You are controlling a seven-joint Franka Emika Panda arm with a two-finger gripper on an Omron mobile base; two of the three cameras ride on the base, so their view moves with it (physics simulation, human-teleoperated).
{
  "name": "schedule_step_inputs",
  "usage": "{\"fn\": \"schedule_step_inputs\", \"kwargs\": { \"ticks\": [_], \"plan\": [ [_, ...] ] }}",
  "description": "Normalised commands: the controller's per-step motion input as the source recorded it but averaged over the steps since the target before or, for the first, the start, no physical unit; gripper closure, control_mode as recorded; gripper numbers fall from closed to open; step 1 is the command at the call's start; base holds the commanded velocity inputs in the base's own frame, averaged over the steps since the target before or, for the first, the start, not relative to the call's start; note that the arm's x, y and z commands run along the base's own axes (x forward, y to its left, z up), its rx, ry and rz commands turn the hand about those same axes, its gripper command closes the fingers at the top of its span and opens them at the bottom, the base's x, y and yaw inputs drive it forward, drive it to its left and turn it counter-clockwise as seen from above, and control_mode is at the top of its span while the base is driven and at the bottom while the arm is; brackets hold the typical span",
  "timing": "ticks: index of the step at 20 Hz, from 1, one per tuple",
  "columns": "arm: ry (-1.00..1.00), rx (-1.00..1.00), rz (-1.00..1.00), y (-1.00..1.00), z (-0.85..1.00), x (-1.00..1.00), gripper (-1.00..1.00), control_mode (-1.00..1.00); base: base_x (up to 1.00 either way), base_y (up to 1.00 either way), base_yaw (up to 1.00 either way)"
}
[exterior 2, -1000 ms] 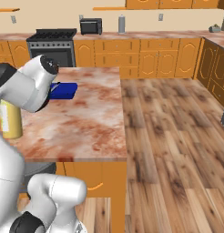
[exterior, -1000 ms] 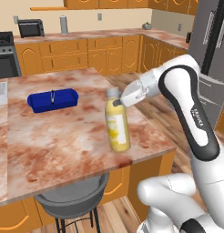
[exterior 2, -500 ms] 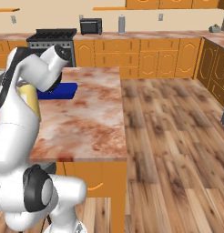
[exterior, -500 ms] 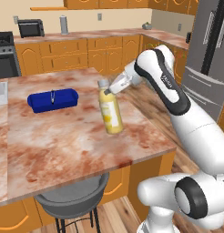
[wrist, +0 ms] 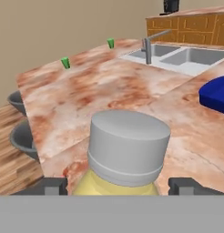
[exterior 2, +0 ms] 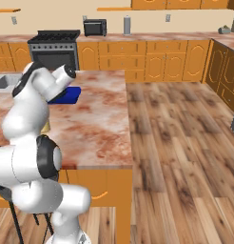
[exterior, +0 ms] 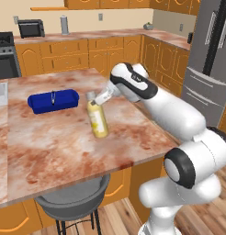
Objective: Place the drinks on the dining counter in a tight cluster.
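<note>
Desk (exterior: 64, 147), the big marbled island top, spans most of the left base view; grey stool (exterior: 76, 202) tucked under its near edge at 6 o'clock. In the hand view a sink (wrist: 177, 57) with faucet is set into the desk at 1 o'clock, with two small green bits near the far edge at 11 o'clock.

Arm reaches from 4 o'clock up and over to centre of the left base view, wrist bent back toward the bottle.

Blue box (exterior: 53, 101) lies flat on the desk at 9 o'clock from the bottle, apart from it; its end shows in the right base view (exterior 2: 66, 94) and at 3 o'clock in the hand view (wrist: 216, 93).

Yellow bottle (exterior: 97, 120) with grey cap is tilted, leaning with its cap away from the claw; can't tell whether its base is touching the desk. In the hand view the cap (wrist: 127, 145) sits dead centre between the fingertips.

Claw (exterior: 95, 98) is at the bottle's cap and neck. Jaws spread wide, one tip each side of the cap with visible gaps in the hand view (wrist: 120, 186). Not gripping the cap there; can't tell about contact lower down.
</note>
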Motion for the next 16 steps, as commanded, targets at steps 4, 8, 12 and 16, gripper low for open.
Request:
{"fn": "schedule_step_inputs", "kwargs": {
  "ticks": [4, 8, 12, 16],
  "plan": [
    [-0.09, 0.11, 0.04, 0.29, -0.79, 0.37, 1.00, -1.00, 0.00, 0.00, 0.00],
    [-0.19, 0.21, 0.14, 0.20, -0.62, 0.26, 1.00, -1.00, 0.00, 0.00, 0.00],
    [-0.13, 0.15, 0.24, 0.11, -0.37, 0.04, 1.00, -1.00, 0.00, 0.00, 0.00],
    [-0.14, 0.00, 0.22, 0.13, -0.31, 0.02, 1.00, -1.00, 0.00, 0.00, 0.00]
  ]
}}
